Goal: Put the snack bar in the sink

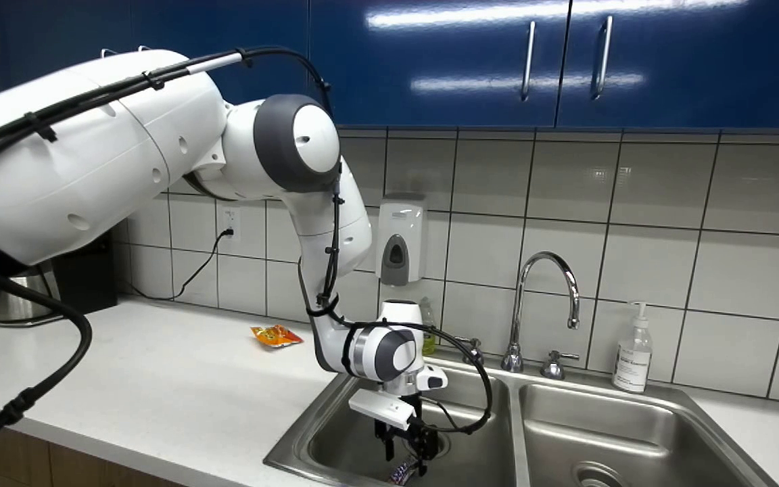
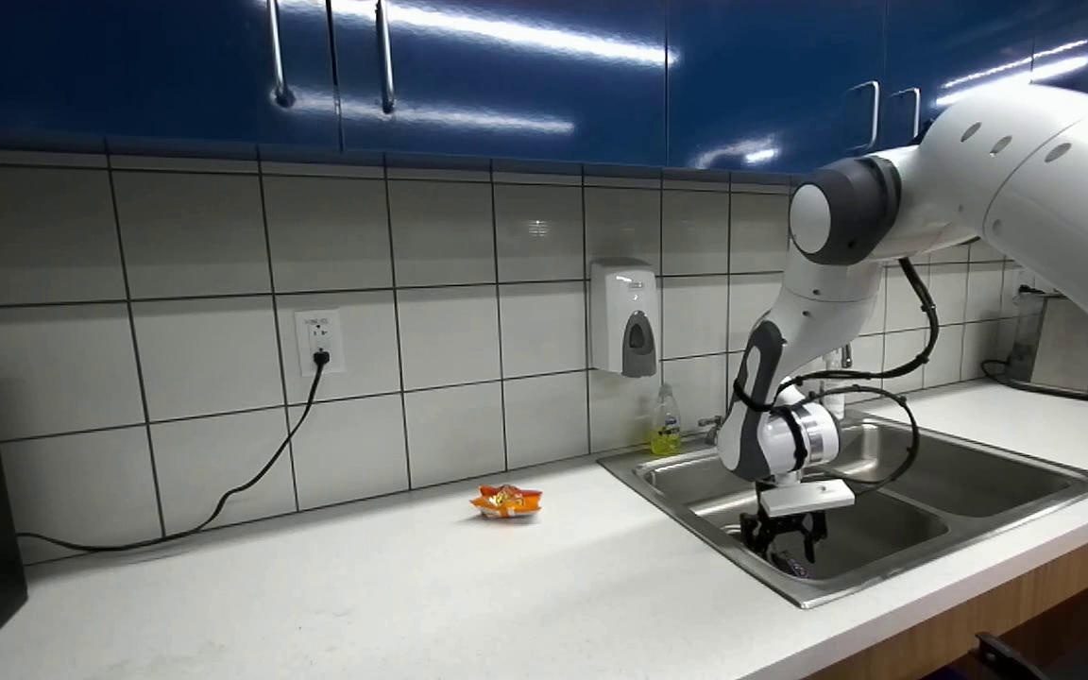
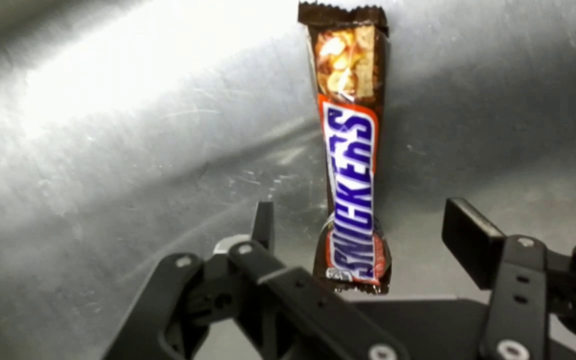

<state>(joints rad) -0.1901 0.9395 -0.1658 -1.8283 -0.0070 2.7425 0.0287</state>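
The snack bar (image 3: 353, 165), in a brown Snickers wrapper, lies on the bare metal inside the sink (image 3: 178, 165) in the wrist view. In both exterior views it shows only partly, below the gripper (image 1: 402, 471) (image 2: 788, 565). The steel sink (image 1: 516, 433) has two basins, and it also shows in an exterior view (image 2: 955, 534). The bar is in the basin nearer the orange packet. My gripper (image 3: 363, 222) is open, its fingers apart on either side of the bar's near end, touching neither side. It reaches down into that basin in both exterior views (image 1: 405, 458) (image 2: 783, 550).
An orange snack packet (image 1: 276, 336) (image 2: 506, 501) lies on the white counter (image 1: 159, 379) beside the sink. A tall faucet (image 1: 518, 311) with handles stands behind the basins. A yellow soap bottle (image 2: 665, 425) and a clear pump bottle (image 1: 633, 355) stand at the sink's back edge.
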